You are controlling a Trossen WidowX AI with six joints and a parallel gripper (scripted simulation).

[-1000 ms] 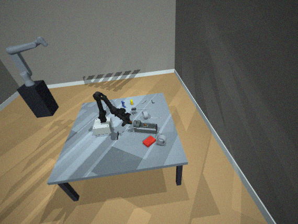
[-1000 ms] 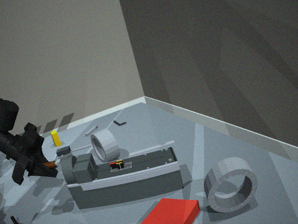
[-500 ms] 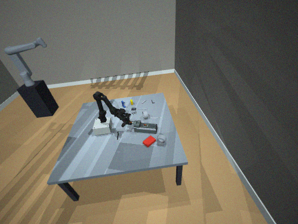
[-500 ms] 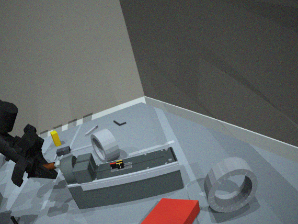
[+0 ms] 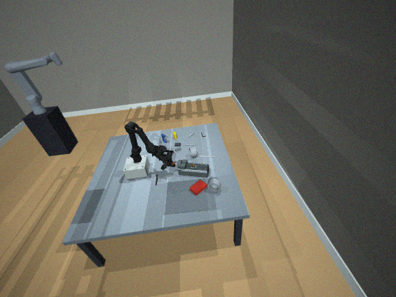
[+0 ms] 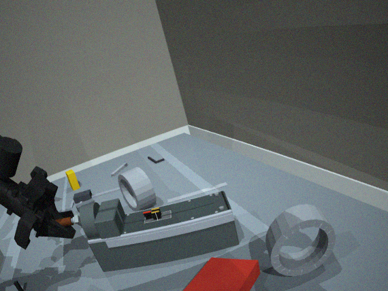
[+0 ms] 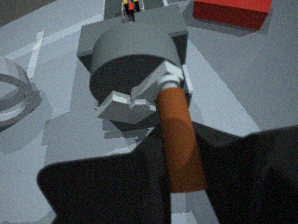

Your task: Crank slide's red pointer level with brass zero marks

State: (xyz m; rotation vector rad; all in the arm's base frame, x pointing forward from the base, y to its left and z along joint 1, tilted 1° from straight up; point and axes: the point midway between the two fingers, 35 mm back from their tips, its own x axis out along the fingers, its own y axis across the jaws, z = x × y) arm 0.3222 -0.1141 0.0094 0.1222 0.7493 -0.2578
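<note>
The grey-green machine stands on the table, its round hub toward the arm. The crank's orange-brown handle sticks out toward the arm, right of the hub's centre in the wrist view. My gripper is shut on this handle. On the machine's top, the slide's red pointer sits a little to the crank side of the brass zero marks. In the wrist view the pointer lies between the two marks sideways, slightly nearer the hub.
A red block and a grey ring lie on the machine's near side. Another ring stands behind it. A yellow block and a blue object are farther back.
</note>
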